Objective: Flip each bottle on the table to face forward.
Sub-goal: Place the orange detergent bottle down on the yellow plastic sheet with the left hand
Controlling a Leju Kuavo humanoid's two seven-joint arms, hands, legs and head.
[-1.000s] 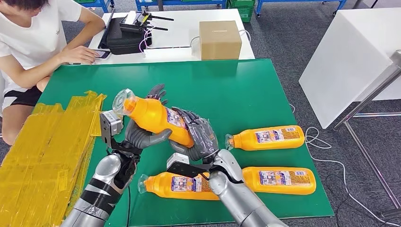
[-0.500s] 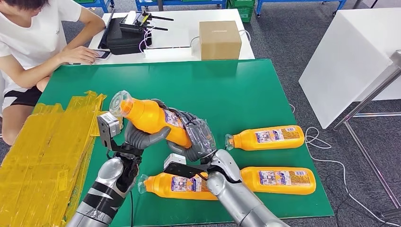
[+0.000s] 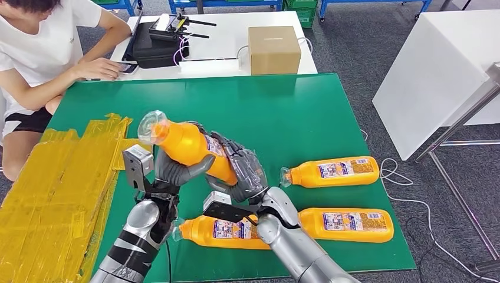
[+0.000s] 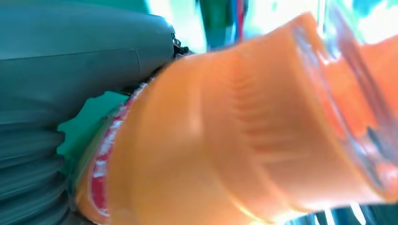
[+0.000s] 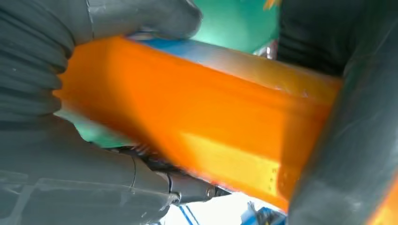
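While your robot stood at the green-topped table (image 3: 306,112), a sheet of crumpled yellow tape (image 3: 56,188) covered that table's left edge, and beyond it stood a white table (image 3: 218,44) with a brown cardboard box (image 3: 274,49) and a black case (image 3: 154,48), where a person in a white shirt (image 3: 41,47) sat with a phone. Grey floor and a white cabinet (image 3: 439,71) lay to the right. You had both hands on one orange plastic bottle with a clear cap (image 3: 187,147), raised off the table with its cap tilted up and left: the left hand (image 3: 177,168) cupped it from beneath with fingers wrapped around, and the right hand (image 3: 243,171) clasped its labelled lower end. Three more orange bottles lay flat on the green: one (image 3: 331,171) to the right, one (image 3: 346,224) nearer you, one (image 3: 221,231) partly hidden under the right arm.
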